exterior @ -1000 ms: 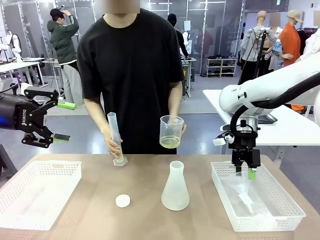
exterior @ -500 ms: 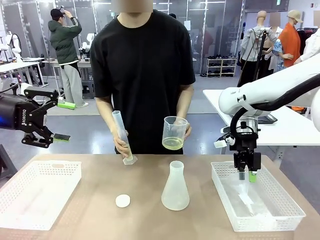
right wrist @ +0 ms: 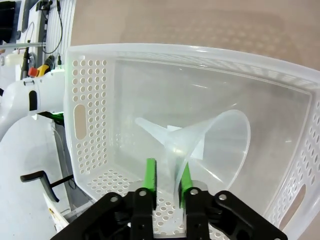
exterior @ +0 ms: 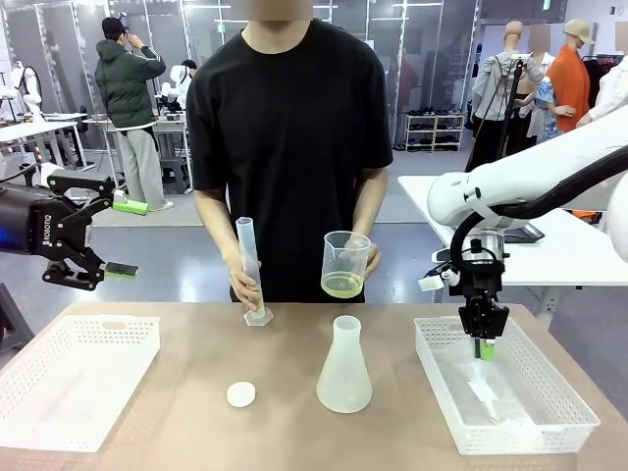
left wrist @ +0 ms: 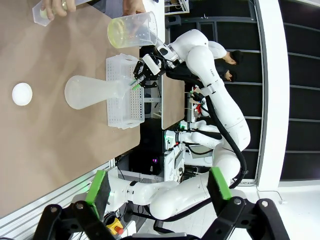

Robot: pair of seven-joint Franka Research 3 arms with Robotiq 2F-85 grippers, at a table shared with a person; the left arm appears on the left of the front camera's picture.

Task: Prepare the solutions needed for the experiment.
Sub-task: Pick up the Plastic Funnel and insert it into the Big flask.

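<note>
Two tools to log.

Right tool [right wrist: 167,167]: pads still closing on the thin rim of the funnel [right wrist: 215,145]. The funnel lies on its side in the right basket [right wrist: 90,125], spout toward the perforated wall.

Left tool [exterior: 118,238]: spread wide, holding nothing, raised off to the left, well apart from the work.

Flask [exterior: 344,368]: upright mid-tabletop [exterior: 294,442], mouth bare.

Solution [exterior: 341,286]: pale yellow-green, low in the beaker [exterior: 343,257] the person holds above and behind the flask. The person's other hand grips a cylinder [exterior: 250,270], slightly tilted, at the far edge.

Step in hand, as I judge it: lift the funnel out and seat it in the flask.

Notes:
- The pinch is on a thin edge, so rise slowly and straight to clear the basket wall.
- Expect the funnel to swing in the grip.
- Turn the spout down before nearing the flask mouth.
- Stay clear of the beaker.
</note>
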